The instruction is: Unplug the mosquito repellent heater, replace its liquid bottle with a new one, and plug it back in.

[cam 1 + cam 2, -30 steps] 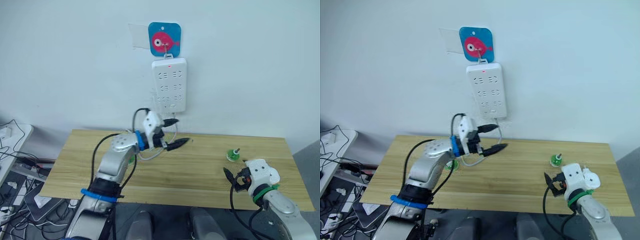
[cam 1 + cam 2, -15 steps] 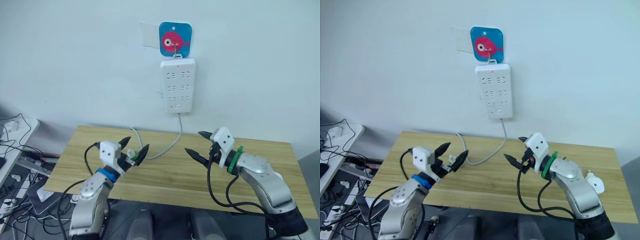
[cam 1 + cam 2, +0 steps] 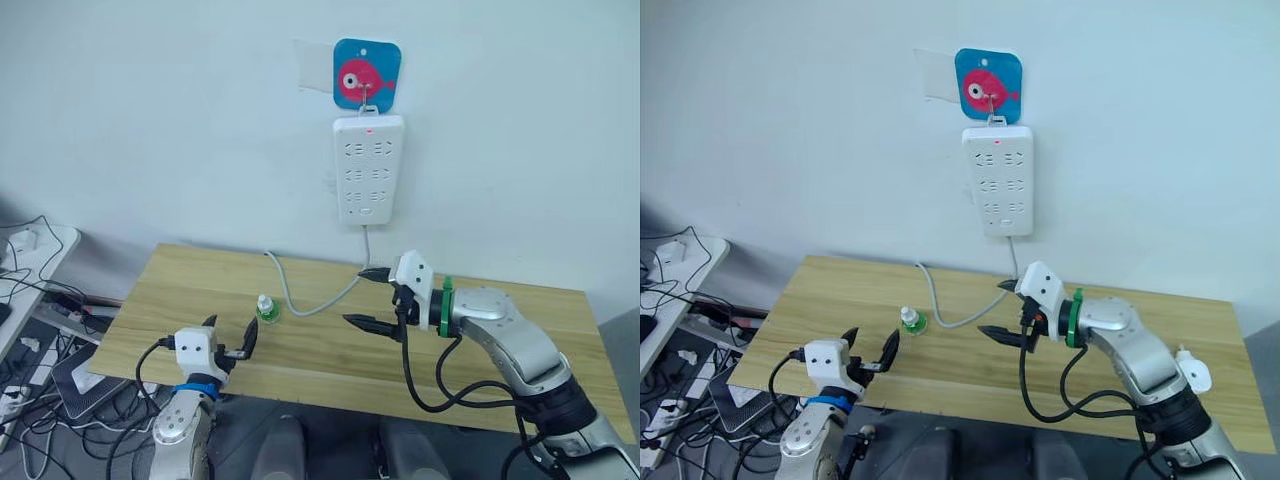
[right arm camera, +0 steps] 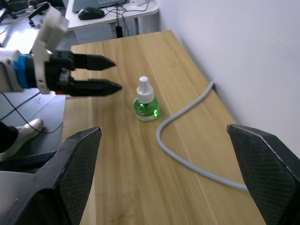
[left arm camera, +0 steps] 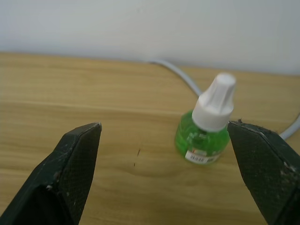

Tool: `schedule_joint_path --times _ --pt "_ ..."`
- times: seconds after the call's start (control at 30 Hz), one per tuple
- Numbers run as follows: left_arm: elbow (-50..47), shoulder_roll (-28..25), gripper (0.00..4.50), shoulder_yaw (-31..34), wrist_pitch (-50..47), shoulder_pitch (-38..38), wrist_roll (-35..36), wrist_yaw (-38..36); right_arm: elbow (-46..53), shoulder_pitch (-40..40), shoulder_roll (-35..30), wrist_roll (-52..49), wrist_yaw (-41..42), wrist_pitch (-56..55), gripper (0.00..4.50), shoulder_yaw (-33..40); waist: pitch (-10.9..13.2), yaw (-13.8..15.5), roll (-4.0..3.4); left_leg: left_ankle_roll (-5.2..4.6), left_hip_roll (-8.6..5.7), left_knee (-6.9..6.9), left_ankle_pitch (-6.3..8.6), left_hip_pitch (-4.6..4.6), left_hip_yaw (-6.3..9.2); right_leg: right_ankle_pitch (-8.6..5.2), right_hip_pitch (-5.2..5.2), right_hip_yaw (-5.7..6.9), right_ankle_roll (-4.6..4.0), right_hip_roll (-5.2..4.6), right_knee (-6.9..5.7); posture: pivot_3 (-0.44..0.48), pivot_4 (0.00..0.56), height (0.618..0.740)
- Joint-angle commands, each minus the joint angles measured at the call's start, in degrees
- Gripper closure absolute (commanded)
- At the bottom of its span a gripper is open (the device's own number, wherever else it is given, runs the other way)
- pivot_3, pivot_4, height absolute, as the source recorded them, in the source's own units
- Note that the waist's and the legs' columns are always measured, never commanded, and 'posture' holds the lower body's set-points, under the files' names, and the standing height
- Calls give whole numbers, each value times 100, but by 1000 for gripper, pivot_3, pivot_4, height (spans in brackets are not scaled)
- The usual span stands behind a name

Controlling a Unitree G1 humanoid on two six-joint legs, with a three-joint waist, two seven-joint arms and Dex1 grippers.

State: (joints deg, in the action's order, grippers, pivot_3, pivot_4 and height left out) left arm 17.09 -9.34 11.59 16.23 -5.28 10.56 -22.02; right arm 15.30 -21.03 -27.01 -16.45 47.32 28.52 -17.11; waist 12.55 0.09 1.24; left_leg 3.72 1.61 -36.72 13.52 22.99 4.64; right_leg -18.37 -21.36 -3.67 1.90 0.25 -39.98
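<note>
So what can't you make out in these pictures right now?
- Bottle: label print blurred in the left wrist view.
- Small white thing at the table's right end: partly hidden behind the right arm, so I cannot tell what it is.
- Power strip: socket markings too small.

Lighting: bright, even, diffuse; no single source identifiable. Wall (image 3: 180,120) pale, with a slight bluish cast, free of glare. Shadows soft and faint: a thin one beside the power strip (image 3: 369,168), a weak one beneath the green bottle (image 5: 204,133) on the table (image 3: 320,350). Head views sharp across the frame, no obvious edge distortion. Left wrist view: bottle mildly soft, near fingertips (image 5: 77,159) sharp. Right wrist view: table and cable (image 4: 187,136) clear, near fingertips (image 4: 75,168) sharp.
</note>
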Motion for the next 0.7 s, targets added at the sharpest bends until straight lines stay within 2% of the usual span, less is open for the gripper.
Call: schedule_joint_path --times 0.03,0.17,0.3,0.7 --pt "579 -8 0 -40 564 285 -80 -50 349 -54 -58 -88 8 277 30 39 22 1 7 0 -1 0 0 -1 0 0 2 1 0 -3 1 121 277 740" --pt "1299 49 0 -201 1033 569 -191 -179 915 45 -351 -327 254 724 30 23 126 -11 7 0 -5 0 0 0 0 0 2 1 0 -13 1 99 289 740" --pt "1807 95 0 -323 1333 875 -235 -238 1161 -3 -611 -340 492 720 30 -39 195 -20 26 0 -6 0 0 1 2 0 2 5 1 -17 0 87 296 740" --pt "2832 144 0 -359 1885 1533 -424 137 1404 15 -584 -387 266 1042 30 74 292 -45 33 1 -6 -1 0 5 4 1 -1 8 3 -18 3 45 300 740"
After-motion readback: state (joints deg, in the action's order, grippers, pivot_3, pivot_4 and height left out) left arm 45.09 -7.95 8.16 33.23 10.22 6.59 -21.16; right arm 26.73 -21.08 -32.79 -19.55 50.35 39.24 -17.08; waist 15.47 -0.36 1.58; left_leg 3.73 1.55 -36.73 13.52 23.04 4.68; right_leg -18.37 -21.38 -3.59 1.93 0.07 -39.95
